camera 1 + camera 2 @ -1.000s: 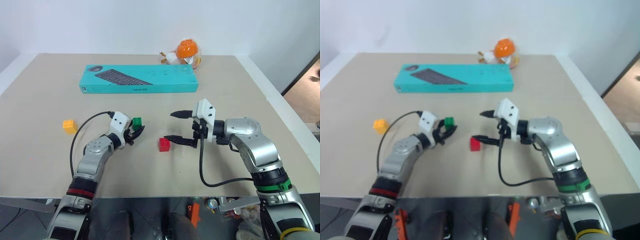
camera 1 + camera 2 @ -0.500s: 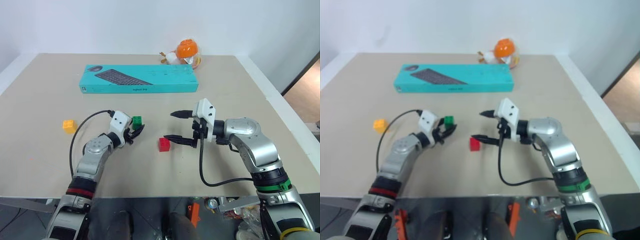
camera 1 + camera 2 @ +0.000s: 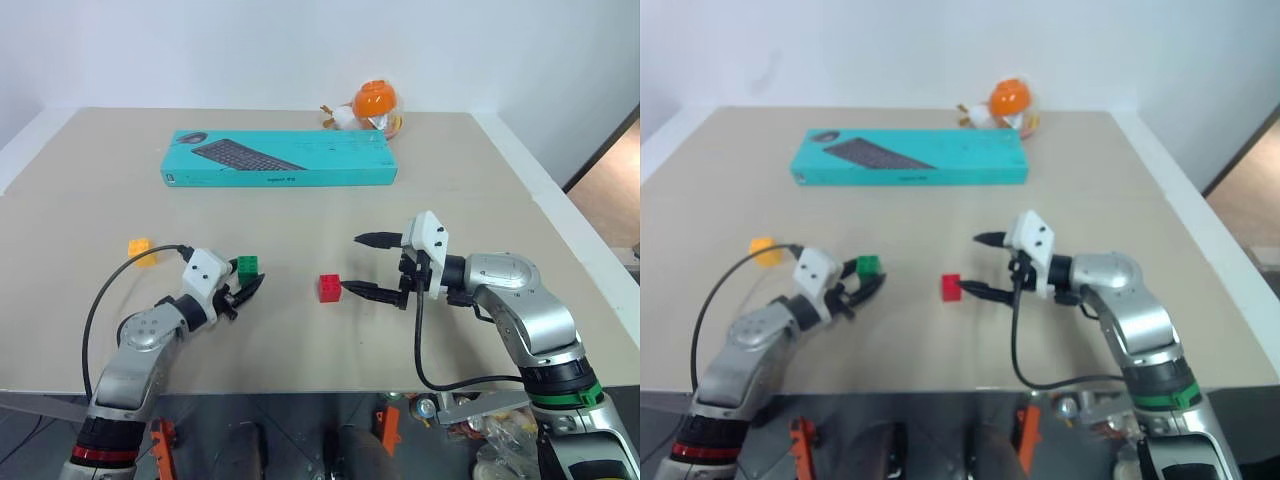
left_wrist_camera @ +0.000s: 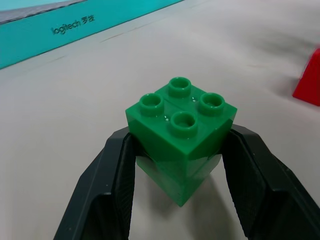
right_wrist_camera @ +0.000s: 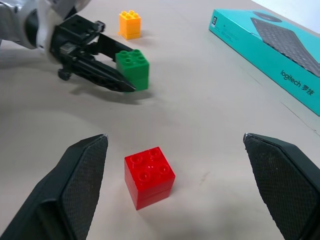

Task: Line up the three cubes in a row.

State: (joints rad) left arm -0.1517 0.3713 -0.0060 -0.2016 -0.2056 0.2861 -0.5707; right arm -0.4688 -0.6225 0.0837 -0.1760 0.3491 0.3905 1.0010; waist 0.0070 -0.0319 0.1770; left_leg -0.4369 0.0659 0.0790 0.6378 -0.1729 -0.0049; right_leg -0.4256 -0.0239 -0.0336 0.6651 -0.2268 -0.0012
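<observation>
Task partly underway, row not formed yet. Three cubes sit on the surface (image 3: 300,340), roughly along one left-to-right band but unevenly spaced and not flush.

Green cube (image 4: 181,134): clamped between the two black fingers of the left gripper (image 3: 243,288), jaws closed on its sides, studs up. From the wrist view it looks to rest on or just above the surface; cannot tell which. It lies between the other two cubes, nearer the red one.

Yellow-orange cube (image 3: 140,249): loose on the surface, off to the robot's left and a bit farther back than the green one, untouched.

Red cube (image 3: 329,288): loose on the surface, near centre, studs up. Right gripper (image 3: 368,265) has its jaws spread wide, lower fingertip just beside the red cube's right side, not gripping; the cube lies ahead of the gap in the right wrist view.

Judgement: one cube in hand, none clearly placed into a final row. Left to do: set green down in line with red and yellow-orange, likely nudge or move at least one of the others so all three align with even gaps.

Containers: none open. The long teal keyboard box (image 3: 280,157) lies closed at the far side, well apart from the cubes; contents not visible. Round orange-and-white toy (image 3: 367,105) sits just behind the box's right end.
</observation>
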